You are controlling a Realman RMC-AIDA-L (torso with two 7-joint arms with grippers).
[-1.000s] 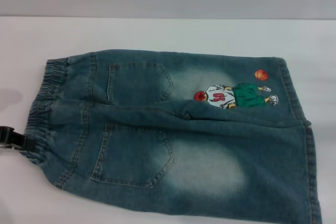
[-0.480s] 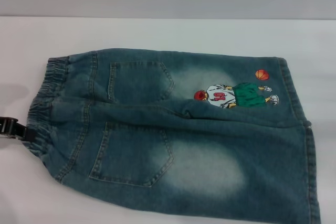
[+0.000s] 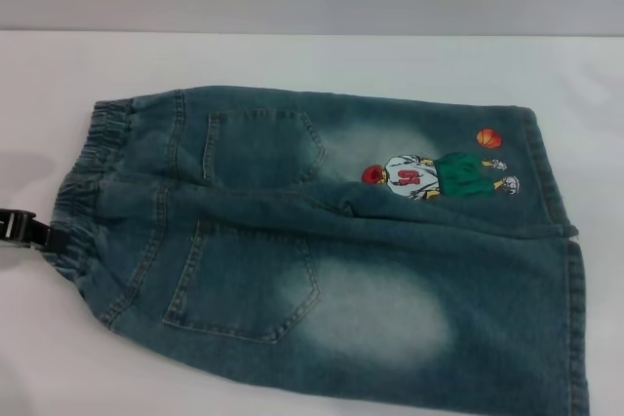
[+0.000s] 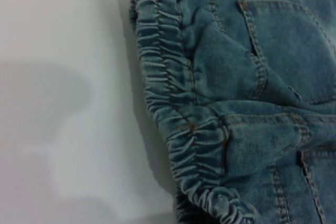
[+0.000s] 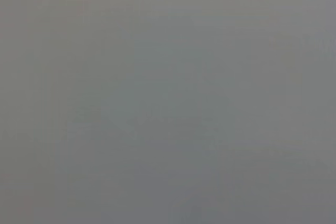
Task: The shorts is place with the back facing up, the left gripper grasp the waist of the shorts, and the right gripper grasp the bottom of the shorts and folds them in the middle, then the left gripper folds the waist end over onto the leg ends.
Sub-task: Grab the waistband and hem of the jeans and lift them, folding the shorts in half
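left gripper point(image 3: 44, 238) at waist point(image 3: 83, 192) – shorts point(image 3: 331, 250) flat

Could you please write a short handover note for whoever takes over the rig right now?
Left claw: at the waist on the robot's left side of the table, touching the elastic band; it has closed on the band.
Right claw: not in any view; its wrist camera shows only blank grey.
Shorts: flat, back up, both pockets showing, hems toward the robot's right.
Done: nothing folded yet.
Left: grasp the hems, fold in the middle, then fold the waist end over the leg ends.
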